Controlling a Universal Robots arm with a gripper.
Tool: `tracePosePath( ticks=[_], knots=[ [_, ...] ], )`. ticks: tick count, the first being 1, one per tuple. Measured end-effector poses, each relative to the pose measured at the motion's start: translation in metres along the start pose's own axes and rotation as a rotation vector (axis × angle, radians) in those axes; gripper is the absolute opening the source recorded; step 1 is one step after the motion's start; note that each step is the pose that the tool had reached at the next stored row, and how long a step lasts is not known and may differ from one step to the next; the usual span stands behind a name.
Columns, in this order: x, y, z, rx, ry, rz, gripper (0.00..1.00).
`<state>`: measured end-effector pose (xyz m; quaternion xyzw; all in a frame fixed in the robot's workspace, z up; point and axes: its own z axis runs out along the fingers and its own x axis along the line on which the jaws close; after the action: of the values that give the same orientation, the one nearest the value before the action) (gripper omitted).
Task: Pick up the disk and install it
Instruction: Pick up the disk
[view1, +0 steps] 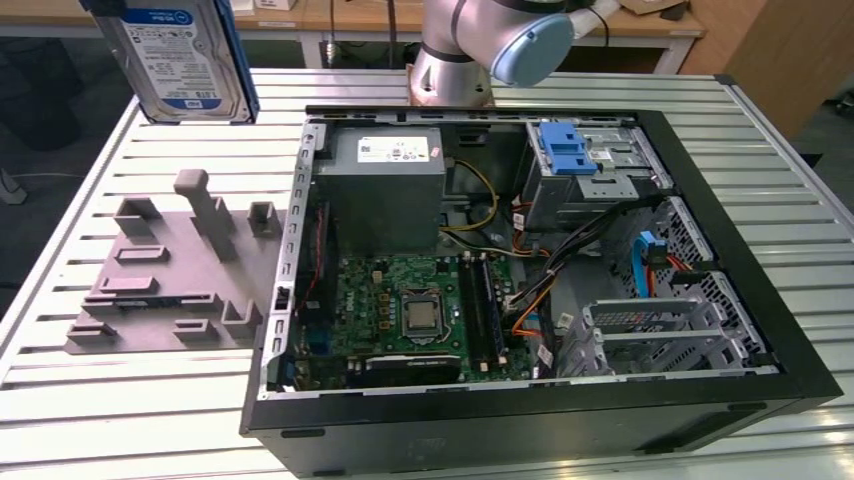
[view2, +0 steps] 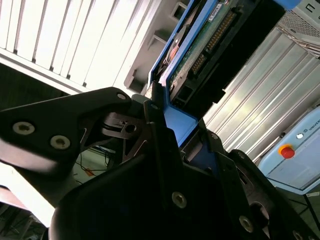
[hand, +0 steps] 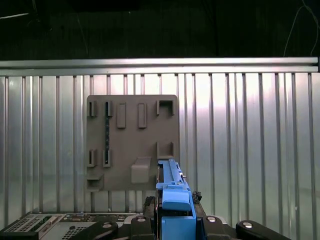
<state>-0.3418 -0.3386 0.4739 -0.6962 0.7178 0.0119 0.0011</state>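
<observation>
The gripper (view2: 165, 115) is clamped on the blue carrier edge of the flat, silver, blue-and-white-labelled disk (view1: 180, 60). The disk hangs at the exterior view's upper left, over the grey plastic slotted fixture (view1: 160, 270), probably lifted clear for carrying toward the open black computer case (view1: 534, 430). Its long axis stands near vertical, with the label facing the exterior camera.

Arm (view1: 461, 50) raised high; claw (view2: 170, 120) facing down, clamped on disk (view1: 180, 60) edge
</observation>
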Motion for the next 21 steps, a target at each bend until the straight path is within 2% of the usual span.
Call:
tracePosePath(
  ticks=[21],
  knots=[
    [-0.0004, -0.0127, -0.0002, 0.0, 0.0, 0.0, 0.36]
  ],
)
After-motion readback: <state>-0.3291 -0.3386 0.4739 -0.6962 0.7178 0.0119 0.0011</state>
